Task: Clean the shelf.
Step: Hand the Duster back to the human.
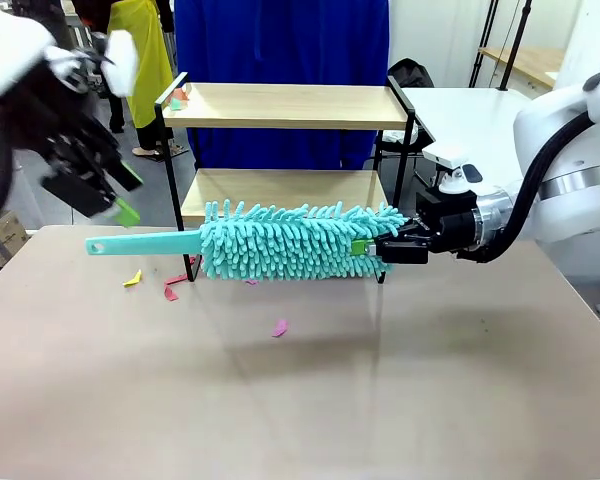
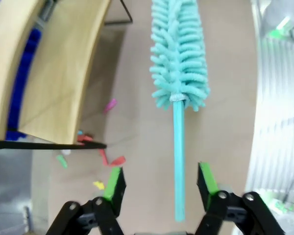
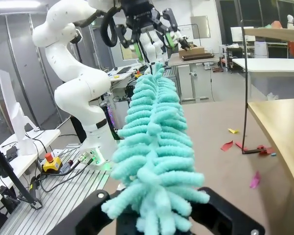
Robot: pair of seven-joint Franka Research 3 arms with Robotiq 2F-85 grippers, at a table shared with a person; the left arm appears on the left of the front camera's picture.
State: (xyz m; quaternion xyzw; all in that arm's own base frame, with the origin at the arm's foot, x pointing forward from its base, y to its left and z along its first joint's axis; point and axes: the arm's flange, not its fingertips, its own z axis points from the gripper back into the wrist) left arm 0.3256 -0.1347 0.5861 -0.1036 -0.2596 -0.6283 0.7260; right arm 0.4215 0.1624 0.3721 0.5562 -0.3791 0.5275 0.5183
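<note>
Behind the duster [image 1: 290, 240] clamped by the right end effector [image 1: 372, 248] stands the shelf [image 1: 285, 105]; left end effector [image 2: 159, 183] apparently open, empty.

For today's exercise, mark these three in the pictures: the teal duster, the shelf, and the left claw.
teal duster [image 1: 290, 240], front view, on its fluffy head.
shelf [image 1: 280, 105], front view, on its upper wooden board.
left claw [image 2: 159, 185], left wrist view, midway between its green-padded fingertips.

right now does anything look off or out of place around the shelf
Yes. The right gripper holds the teal duster by its fluffy head, so the handle sticks out free toward the open left gripper. Coloured paper scraps lie scattered on the table by the shelf, with a few on its top board.
</note>
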